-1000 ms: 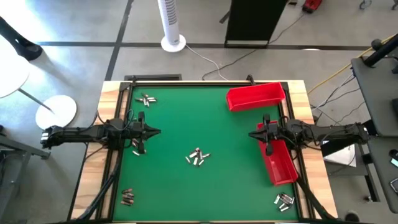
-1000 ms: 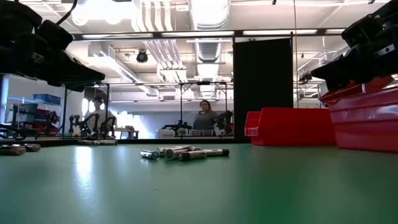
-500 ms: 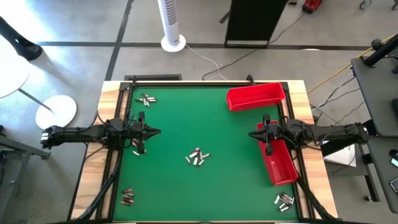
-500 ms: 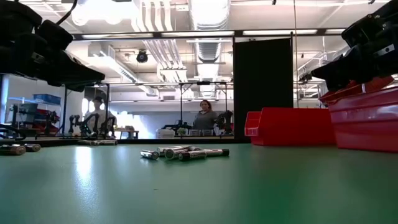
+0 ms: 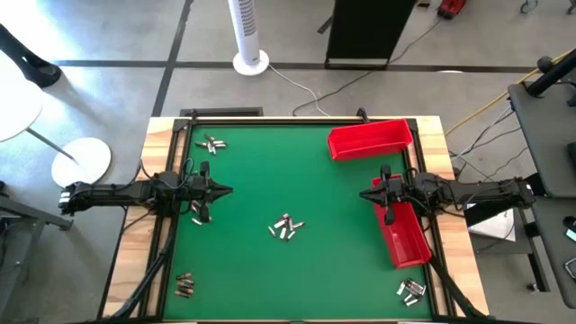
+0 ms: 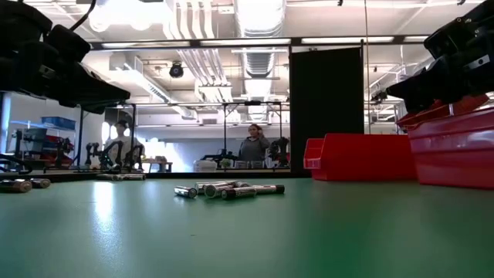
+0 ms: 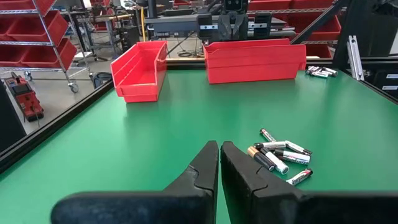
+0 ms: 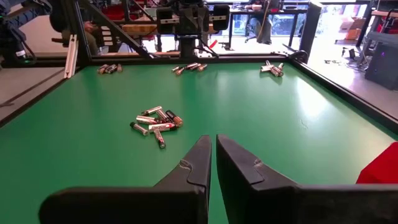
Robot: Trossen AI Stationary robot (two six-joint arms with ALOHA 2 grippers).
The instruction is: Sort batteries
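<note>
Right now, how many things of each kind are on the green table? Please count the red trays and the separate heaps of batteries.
Red trays: 2, one at the far edge, one under the right gripper
Battery heaps: 5
Total: 7

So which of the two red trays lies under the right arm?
The long red tray along the table's right edge, running lengthwise down that side; the right gripper hangs over its upper end. The other red tray lies crosswise at the far edge, clear of both arms.

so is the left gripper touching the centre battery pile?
Apart. The high view shows the left gripper at the mat's left side, green mat between it and the centre battery pile.
</note>
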